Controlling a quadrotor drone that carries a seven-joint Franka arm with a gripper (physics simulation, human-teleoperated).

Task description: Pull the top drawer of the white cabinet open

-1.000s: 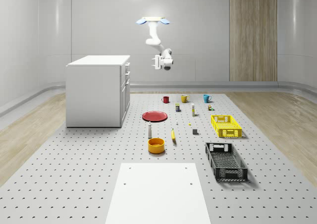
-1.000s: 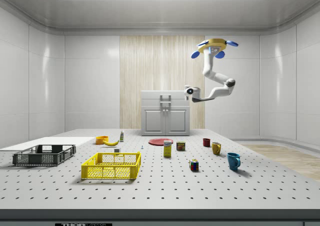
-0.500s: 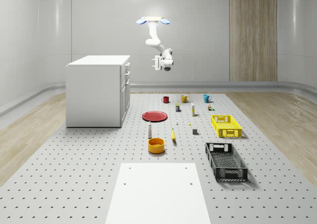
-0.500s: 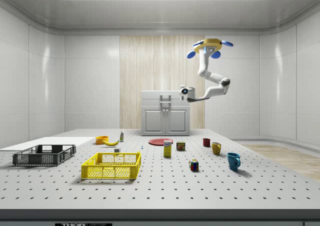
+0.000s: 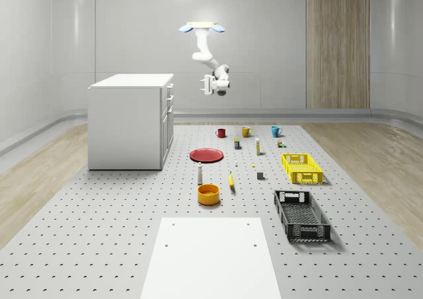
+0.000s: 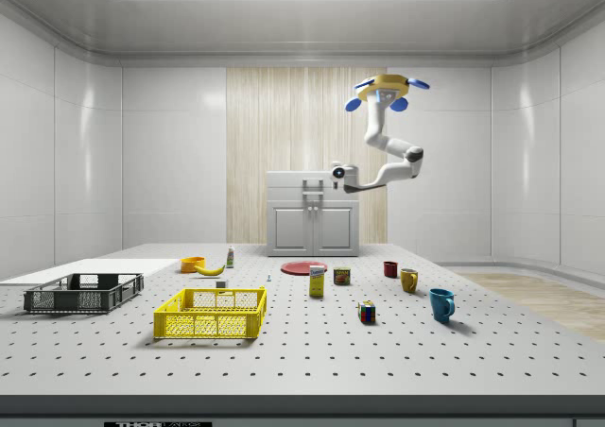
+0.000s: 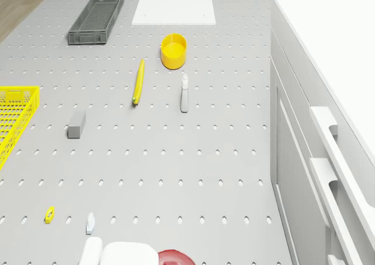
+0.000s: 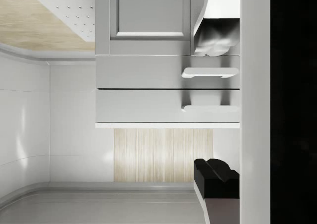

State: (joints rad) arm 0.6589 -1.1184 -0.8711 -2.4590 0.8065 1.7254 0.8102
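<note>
The white cabinet (image 5: 129, 124) stands on the pegboard table at the whole-scene view's left, with its drawers facing right. Its top drawer (image 5: 170, 89) is shut, and so it looks in the side view, top drawer (image 6: 313, 180). The drone (image 5: 203, 28) hovers over the table in front of the cabinet. My gripper (image 5: 209, 85) points at the drawer fronts at about top-drawer height, a gap away. In the wrist view the gripper (image 8: 215, 106) is open, its fingers (image 8: 217, 175) framing the top drawer's handle (image 8: 205, 107).
A red plate (image 5: 206, 155), a white bottle (image 5: 199, 174), a banana (image 5: 231, 180) and an orange bowl (image 5: 208, 194) lie on the table before the cabinet. Mugs (image 5: 246, 131), a yellow crate (image 5: 301, 167) and a black crate (image 5: 301, 215) sit further right.
Drone and arm have drifted toward the cabinet front, leftward in the side view. The gripper has come closer to the drawers and sunk slightly. The drawer stays shut.
</note>
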